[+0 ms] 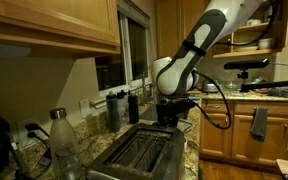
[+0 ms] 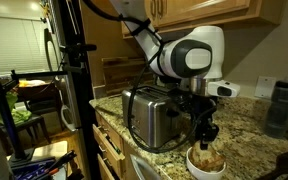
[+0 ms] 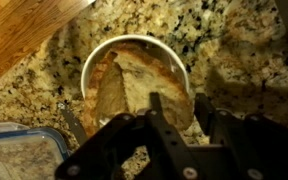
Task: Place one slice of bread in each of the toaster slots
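The shiny silver toaster stands on the granite counter, its two dark slots open and empty. It also shows in an exterior view. A white bowl holds several bread slices; it stands on the counter beside the toaster. My gripper is open, just above the bowl, its fingers straddling the right edge of the top slice. In an exterior view the gripper hangs right over the bread. It is dim behind the toaster in the other exterior view.
A clear bottle stands next to the toaster. A clear plastic container lies near the bowl. Dark canisters stand by the window. A black camera stand rises at the counter's edge. Wooden cabinets hang above.
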You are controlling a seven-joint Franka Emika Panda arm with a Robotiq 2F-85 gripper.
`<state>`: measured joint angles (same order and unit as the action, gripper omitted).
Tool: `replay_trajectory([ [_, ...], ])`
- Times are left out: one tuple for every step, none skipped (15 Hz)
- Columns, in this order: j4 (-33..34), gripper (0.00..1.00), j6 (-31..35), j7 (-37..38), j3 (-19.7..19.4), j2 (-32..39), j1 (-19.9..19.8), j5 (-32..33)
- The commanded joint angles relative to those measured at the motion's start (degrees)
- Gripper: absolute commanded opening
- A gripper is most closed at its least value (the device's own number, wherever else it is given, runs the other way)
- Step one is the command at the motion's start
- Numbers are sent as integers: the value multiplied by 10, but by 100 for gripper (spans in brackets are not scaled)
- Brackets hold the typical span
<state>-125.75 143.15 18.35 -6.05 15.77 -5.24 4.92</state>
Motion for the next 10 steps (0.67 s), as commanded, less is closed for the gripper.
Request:
replay_trajectory([
  [2, 25, 13, 7, -10, 5, 11, -8],
  [2, 21, 13, 7, -10, 4, 11, -8],
  [2, 22, 13, 8, -10, 3, 11, -9],
  [3, 14, 13, 8, -10, 2, 10, -10],
  [4, 12, 13, 9, -10, 0, 9, -13],
  [5, 9, 13, 7, -8, -2, 8, -17],
  [7, 7, 14, 6, -7, -5, 7, -24],
  [9, 9, 15, 5, -6, -7, 7, -30],
  [11, 10, 16, 4, -6, -9, 7, -35],
  [14, 8, 16, 3, -6, -10, 7, -40],
])
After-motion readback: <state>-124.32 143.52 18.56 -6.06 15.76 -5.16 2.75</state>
